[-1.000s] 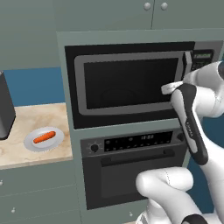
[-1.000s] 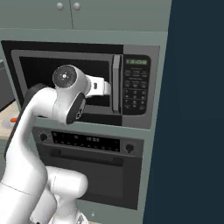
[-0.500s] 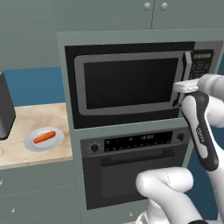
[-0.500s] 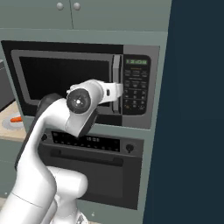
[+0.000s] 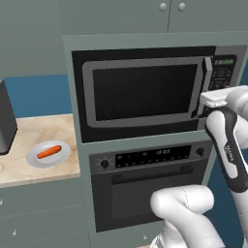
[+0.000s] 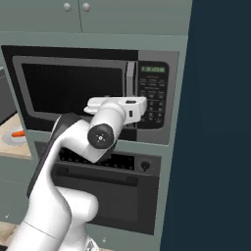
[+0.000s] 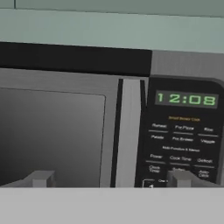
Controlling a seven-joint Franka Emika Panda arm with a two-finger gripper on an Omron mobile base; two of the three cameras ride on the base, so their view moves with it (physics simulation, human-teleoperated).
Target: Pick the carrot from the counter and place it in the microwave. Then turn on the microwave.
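Note:
The carrot (image 5: 49,152) lies on a round grey plate (image 5: 33,158) on the beige counter (image 5: 29,133), far left of the arm; its orange tip also shows as the carrot (image 6: 18,133). The microwave (image 5: 145,92) has its door shut, and its display (image 7: 186,99) reads 12:08. My gripper (image 5: 203,100) is raised in front of the microwave's right side, open and holding nothing. In the hand view my gripper (image 7: 111,178) straddles the vertical door handle (image 7: 129,131), one fingertip before the window, the other before the keypad (image 7: 181,148). From the right, my gripper (image 6: 125,103) faces the microwave (image 6: 73,88).
A black oven (image 5: 145,179) with knobs and a bar handle sits under the microwave. A dark appliance (image 5: 6,118) stands at the counter's left end. Grey-green cabinets (image 5: 169,14) hang above. A dark blue wall (image 6: 220,122) closes the right side.
My hand has swung to the right across the microwave door, from the window to the handle and keypad. The jaws have stayed open. The carrot has not moved.

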